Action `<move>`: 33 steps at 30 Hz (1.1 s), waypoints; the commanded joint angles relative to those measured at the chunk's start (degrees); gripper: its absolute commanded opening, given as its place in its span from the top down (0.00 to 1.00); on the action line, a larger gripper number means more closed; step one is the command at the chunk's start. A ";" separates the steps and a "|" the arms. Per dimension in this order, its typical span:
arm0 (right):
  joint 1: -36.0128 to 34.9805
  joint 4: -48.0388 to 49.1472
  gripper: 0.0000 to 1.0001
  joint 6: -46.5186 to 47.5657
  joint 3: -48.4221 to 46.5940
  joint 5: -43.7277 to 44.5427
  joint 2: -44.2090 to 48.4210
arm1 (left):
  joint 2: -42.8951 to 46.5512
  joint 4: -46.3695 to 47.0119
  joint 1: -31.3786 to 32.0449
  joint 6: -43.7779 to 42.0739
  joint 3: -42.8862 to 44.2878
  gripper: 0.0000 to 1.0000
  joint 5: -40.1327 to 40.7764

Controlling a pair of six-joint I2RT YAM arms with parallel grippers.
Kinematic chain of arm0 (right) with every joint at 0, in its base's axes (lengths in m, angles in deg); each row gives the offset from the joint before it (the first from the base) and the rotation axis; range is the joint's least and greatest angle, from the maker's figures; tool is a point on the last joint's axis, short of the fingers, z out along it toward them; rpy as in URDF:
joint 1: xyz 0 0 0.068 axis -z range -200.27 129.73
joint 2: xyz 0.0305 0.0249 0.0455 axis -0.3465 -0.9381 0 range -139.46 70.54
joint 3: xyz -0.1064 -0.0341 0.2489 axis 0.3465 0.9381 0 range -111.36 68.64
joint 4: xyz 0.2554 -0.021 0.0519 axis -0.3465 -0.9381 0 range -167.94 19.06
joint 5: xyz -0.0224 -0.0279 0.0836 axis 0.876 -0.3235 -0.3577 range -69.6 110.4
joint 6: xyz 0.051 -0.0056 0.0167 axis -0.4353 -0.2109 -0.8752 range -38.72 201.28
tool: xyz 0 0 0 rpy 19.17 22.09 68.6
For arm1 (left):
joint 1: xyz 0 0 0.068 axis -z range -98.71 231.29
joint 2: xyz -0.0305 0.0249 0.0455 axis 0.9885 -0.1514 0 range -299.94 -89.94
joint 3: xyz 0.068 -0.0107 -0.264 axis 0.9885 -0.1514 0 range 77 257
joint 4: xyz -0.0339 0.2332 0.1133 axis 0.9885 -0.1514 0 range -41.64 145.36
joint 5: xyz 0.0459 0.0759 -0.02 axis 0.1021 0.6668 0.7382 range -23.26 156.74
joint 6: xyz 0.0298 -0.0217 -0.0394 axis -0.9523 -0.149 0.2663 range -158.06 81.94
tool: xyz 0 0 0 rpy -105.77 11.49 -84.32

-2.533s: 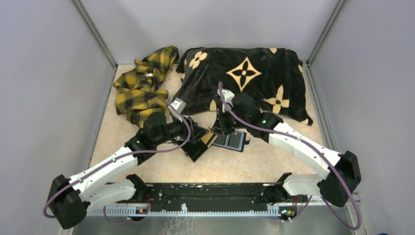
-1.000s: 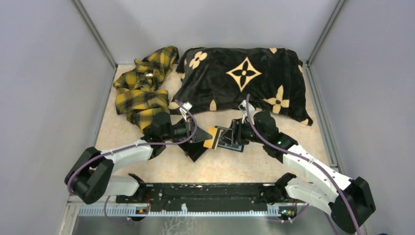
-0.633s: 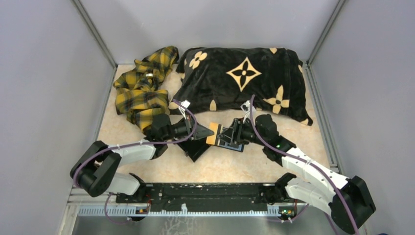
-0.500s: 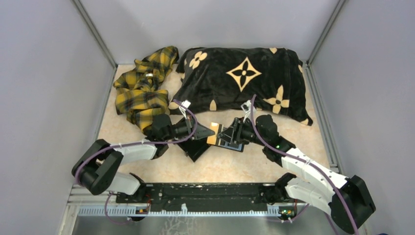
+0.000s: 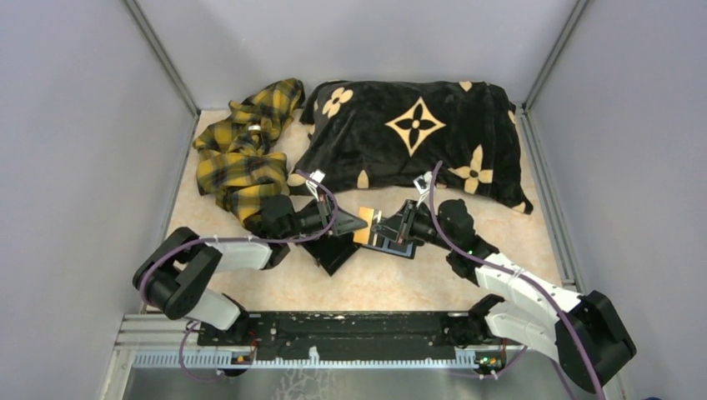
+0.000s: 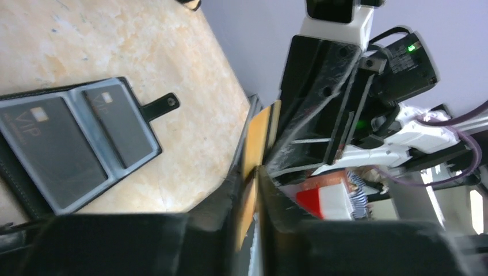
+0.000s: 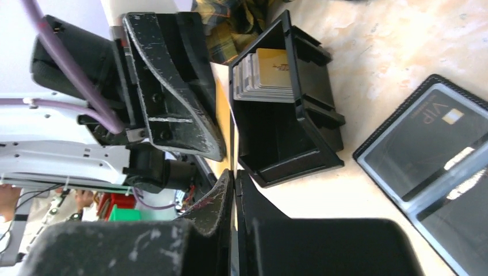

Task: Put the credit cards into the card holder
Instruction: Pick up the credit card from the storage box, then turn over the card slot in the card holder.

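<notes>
An orange credit card [image 5: 362,237] hangs edge-up above the table between both grippers. My right gripper [image 5: 377,230] is shut on its right end; in the right wrist view the card [image 7: 223,115] runs as a thin strip into the pinched jaws [image 7: 233,175]. My left gripper [image 5: 361,223] still straddles the other end [image 6: 260,132], jaws [image 6: 253,172] slightly parted with a slit of light beside the card. The black card holder [image 5: 400,240] lies open on the table below, two dark VIP cards in its panels [image 6: 75,144] [image 7: 437,144].
A black tray [image 5: 333,252] beside the holder keeps a stack of cards [image 7: 267,77] upright at one end. A black flower-patterned pillow [image 5: 417,133] and a yellow plaid cloth [image 5: 242,150] fill the back. Grey walls close in both sides.
The right gripper came in and shut on the orange card's free end. The left jaws, shut on it before, have eased apart. The left arm's elbow swung right.
</notes>
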 commanded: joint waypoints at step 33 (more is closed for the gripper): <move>5.95 -45.11 1.00 3.82 -5.94 29.33 7.49 | -14.84 -55.64 12.14 -21.46 29.06 0.39 30.00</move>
